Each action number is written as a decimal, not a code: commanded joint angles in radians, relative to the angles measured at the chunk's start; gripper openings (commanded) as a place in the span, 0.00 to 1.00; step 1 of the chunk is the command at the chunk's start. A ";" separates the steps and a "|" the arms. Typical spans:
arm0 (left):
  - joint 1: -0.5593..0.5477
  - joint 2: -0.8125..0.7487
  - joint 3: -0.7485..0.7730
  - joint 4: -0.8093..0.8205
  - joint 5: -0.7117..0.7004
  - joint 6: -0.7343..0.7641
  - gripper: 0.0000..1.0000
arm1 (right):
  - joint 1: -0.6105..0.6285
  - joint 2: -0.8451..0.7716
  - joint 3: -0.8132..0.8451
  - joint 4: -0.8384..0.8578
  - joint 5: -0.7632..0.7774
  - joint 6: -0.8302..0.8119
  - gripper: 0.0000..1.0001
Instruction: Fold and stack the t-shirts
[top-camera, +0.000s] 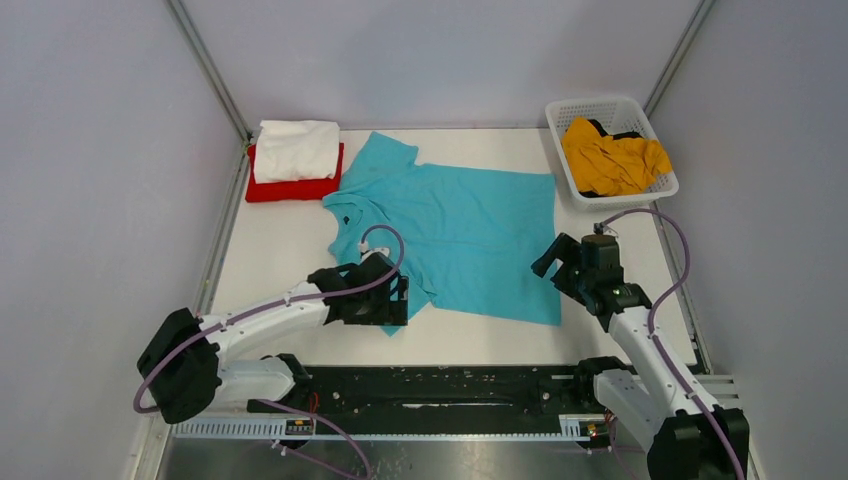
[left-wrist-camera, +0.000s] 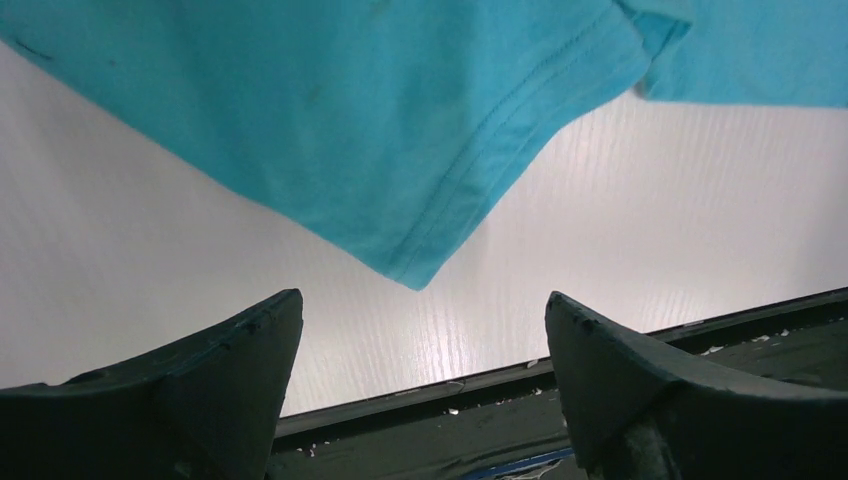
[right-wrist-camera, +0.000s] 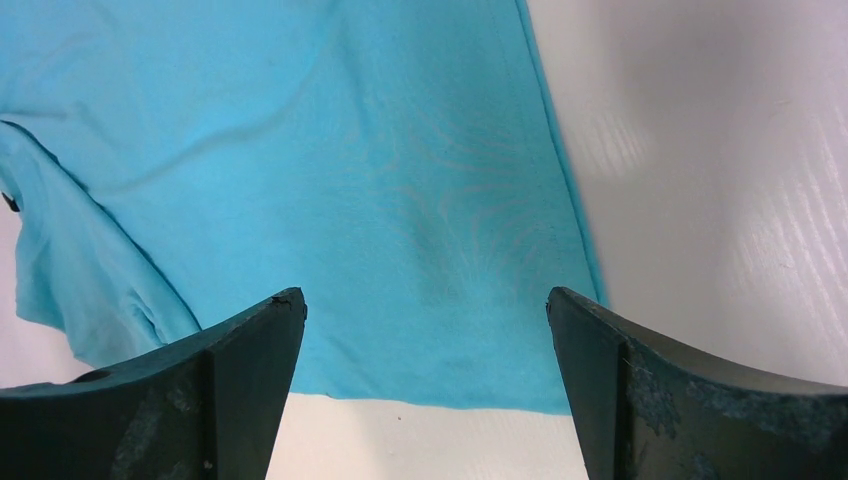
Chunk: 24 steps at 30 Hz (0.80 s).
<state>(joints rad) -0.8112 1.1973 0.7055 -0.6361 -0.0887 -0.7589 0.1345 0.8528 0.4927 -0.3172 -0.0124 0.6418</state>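
The turquoise t-shirt lies spread flat on the white table, collar to the left. My left gripper is open and empty, just above the shirt's near sleeve; in the left wrist view that sleeve tip lies just ahead of the fingers. My right gripper is open and empty over the shirt's near right corner. A folded white t-shirt rests on a folded red t-shirt at the back left. The mustard yellow t-shirt is crumpled in the basket.
The white lattice basket stands at the back right corner. A black rail runs along the table's near edge, between the arm bases. Grey walls close in the table on three sides.
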 joint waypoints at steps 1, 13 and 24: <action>-0.081 0.005 -0.006 0.017 -0.144 -0.137 0.87 | -0.002 0.042 0.021 0.021 -0.044 0.003 0.99; -0.138 0.241 0.042 0.042 -0.153 -0.170 0.52 | -0.002 0.099 0.044 -0.038 0.004 -0.024 0.99; -0.149 0.383 0.084 0.053 -0.162 -0.167 0.13 | -0.002 0.076 0.044 -0.074 0.068 -0.019 0.99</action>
<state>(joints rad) -0.9550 1.5150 0.8066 -0.6193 -0.2501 -0.9119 0.1345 0.9489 0.5022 -0.3618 0.0048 0.6292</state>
